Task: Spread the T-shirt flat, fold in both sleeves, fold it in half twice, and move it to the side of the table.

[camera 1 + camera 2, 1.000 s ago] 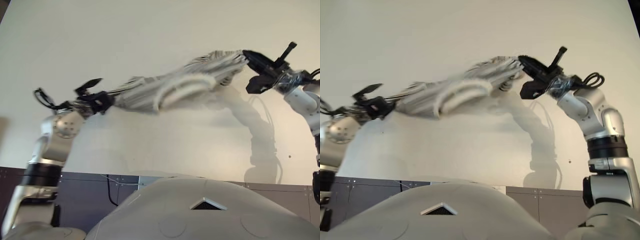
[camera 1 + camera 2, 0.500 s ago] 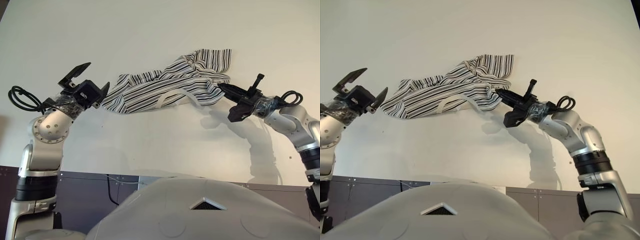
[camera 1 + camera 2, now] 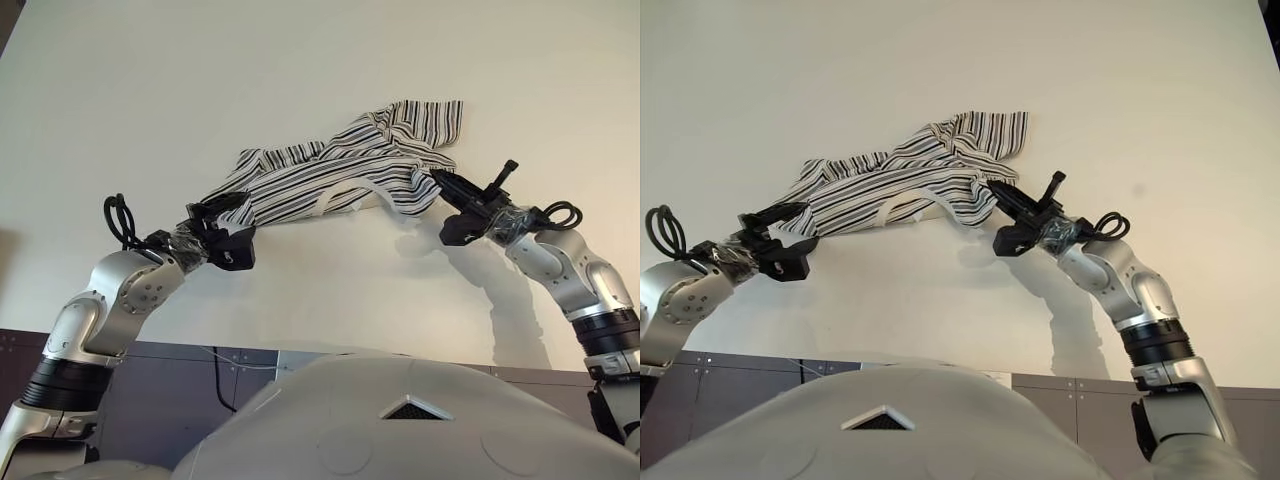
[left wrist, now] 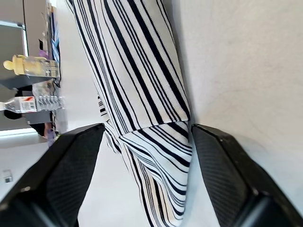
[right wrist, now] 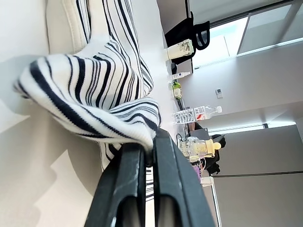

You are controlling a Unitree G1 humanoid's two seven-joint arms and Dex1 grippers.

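Black-and-white striped T-shirt (image 3: 345, 168) lies bunched and creased on white table (image 3: 300, 60), mid-table toward the far side, not flat; one striped flap sticks out at its far right end; a plain white band curls along the near edge.

Left gripper (image 3: 228, 222) sits at the shirt's left near end, jaws wide apart; in the left wrist view its black fingers (image 4: 71, 175) straddle a striped hem corner; fabric lies between them but nothing is clamped.

Right gripper (image 3: 440, 182) is at the shirt's right near edge, jaws almost closed on a fold of the striped cloth; the right wrist view shows its fingers (image 5: 127, 189) side by side with the knit bulging out from their tips.

Both grippers low, near the tabletop; arms spread wide, with the shirt running between them in a loose diagonal from left-near to right-far.

Clear plastic bottle (image 5: 198, 113) and a few other bottles stand past the table's far edge in the right wrist view.
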